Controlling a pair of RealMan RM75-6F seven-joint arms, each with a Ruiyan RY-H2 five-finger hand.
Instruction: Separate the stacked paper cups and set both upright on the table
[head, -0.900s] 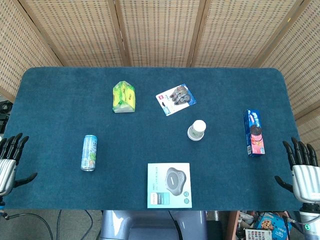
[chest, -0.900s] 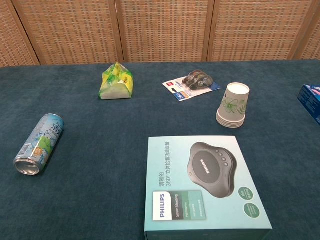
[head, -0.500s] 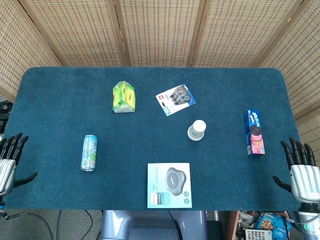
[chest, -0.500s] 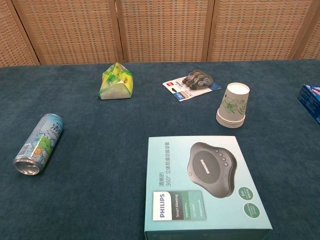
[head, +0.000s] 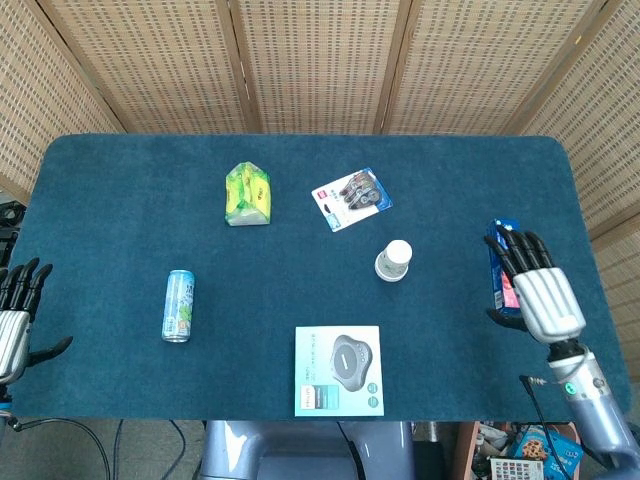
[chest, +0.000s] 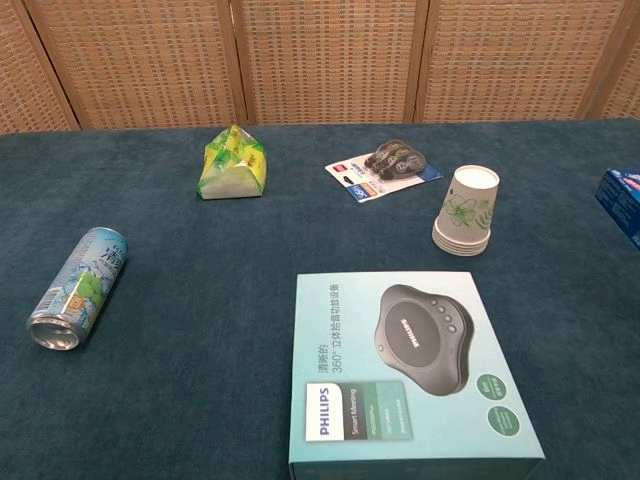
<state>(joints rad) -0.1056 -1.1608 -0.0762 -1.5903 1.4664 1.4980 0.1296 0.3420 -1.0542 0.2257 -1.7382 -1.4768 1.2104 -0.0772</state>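
The stacked paper cups (head: 394, 260) (chest: 465, 210), white with a green leaf print, stand upside down on the blue cloth right of centre. My right hand (head: 536, 288) hovers over the table's right edge, fingers spread and empty, well right of the cups and partly over the cookie box. At the left edge, off the cloth, my left hand (head: 14, 312) is open too with nothing in it. Neither hand shows in the chest view.
A Philips speaker box (head: 339, 370) lies at the front centre. Left of it lies a drink can (head: 179, 305) on its side. A green snack bag (head: 247, 194) and a blister pack (head: 350, 198) lie further back. A blue cookie box (head: 500, 258) lies at the right.
My right hand has moved up and inward from the table's front right corner, now over the cookie box. The left hand has barely moved. The cups have not moved.
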